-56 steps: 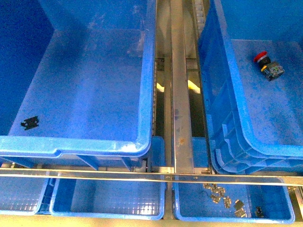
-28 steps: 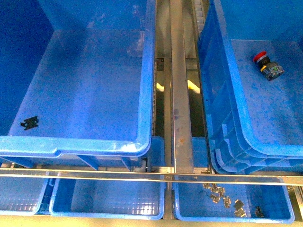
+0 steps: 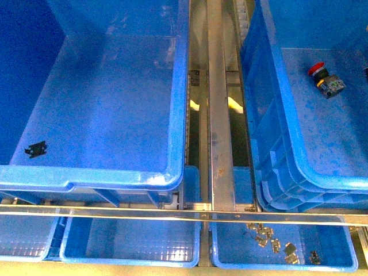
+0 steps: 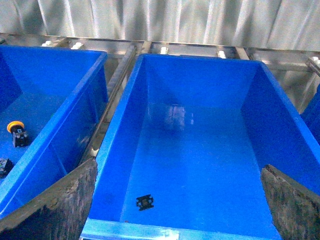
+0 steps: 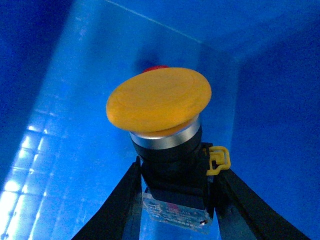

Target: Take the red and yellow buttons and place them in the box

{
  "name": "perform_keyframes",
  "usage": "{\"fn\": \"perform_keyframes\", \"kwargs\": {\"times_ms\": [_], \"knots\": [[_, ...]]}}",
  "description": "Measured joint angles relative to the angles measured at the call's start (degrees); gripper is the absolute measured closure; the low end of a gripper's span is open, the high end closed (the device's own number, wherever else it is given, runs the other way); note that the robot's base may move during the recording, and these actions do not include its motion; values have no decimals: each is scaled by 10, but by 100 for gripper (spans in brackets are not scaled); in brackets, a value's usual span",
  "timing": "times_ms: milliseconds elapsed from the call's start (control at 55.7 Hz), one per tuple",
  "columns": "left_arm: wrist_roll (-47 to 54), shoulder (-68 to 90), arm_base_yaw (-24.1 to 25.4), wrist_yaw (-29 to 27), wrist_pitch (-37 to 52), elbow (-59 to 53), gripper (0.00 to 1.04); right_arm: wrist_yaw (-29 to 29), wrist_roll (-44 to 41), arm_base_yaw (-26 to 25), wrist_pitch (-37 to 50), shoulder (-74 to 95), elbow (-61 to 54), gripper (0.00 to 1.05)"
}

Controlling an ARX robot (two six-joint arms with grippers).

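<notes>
My right gripper [image 5: 175,200] is shut on the yellow button [image 5: 159,102]. Its black fingers [image 5: 117,205] clamp the black switch body, and the yellow cap faces the right wrist camera above a blue floor. A red button [image 5: 155,67] peeks out just behind the cap. In the front view the red button [image 3: 318,71] lies on its side in the right-hand box [image 3: 286,115], and neither gripper shows there. My left gripper [image 4: 175,215] hangs open over the left-hand blue crate [image 4: 117,120], nothing between its worn fingers [image 4: 55,210].
A small black part [image 4: 145,202] lies on the left crate's floor. Another yellow-capped button [image 4: 16,131] stands in a further crate [image 4: 75,112] beside it. A metal rail [image 3: 218,115] runs between the crates. Shallow blue trays [image 3: 132,259] sit in front, one holding small metal pieces [image 3: 270,237].
</notes>
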Motion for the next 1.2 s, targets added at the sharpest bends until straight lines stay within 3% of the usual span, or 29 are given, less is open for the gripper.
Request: {"fn": "perform_keyframes", "kwargs": {"times_ms": [197,485,718,915,1041,1203], "knots": [[0,0,0,0,0,0,8,44,39,20,-57,115,118,72],[0,0,0,0,0,0,8,74,105,33,-86,196,173,72],[0,0,0,0,0,0,8,62,130,35,-70,197,178,35],[0,0,0,0,0,0,8,41,124,28,-12,142,102,5],[0,0,0,0,0,0,8,29,127,21,15,75,36,7],[0,0,0,0,0,0,8,-32,146,29,9,-116,-125,7]]}}
